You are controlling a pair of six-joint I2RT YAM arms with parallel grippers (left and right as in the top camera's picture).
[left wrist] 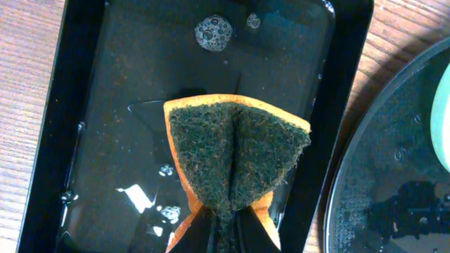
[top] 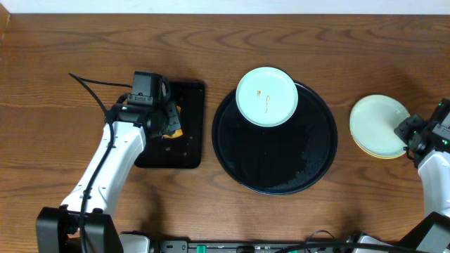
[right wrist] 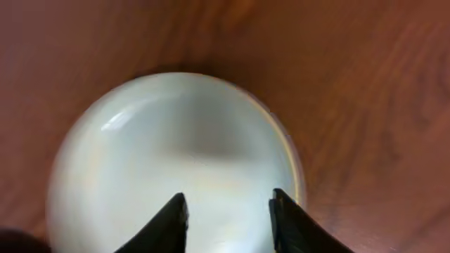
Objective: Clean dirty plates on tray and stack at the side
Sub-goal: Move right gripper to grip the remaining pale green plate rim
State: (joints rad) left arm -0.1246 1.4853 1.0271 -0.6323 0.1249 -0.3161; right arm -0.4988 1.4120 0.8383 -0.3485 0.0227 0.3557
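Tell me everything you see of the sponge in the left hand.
The orange sponge with a dark green scouring face is pinched at its near edge by the left hand, creasing it down the middle into two lobes. The green layer looks coarse and fibrous; orange foam shows as a thin rim. It hangs over the wet rectangular black tray, near puddles and bubbles; whether it touches the tray is unclear.

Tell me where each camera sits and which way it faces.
Overhead: above the table, facing straight down; round tray, smeared plate, both arms.
Left wrist: facing down; left pincer pinches a sponge over the rectangular tray.
Right wrist: facing down; right pincer open above the plate stack.
Shared: overhead also shows sponge and stack.
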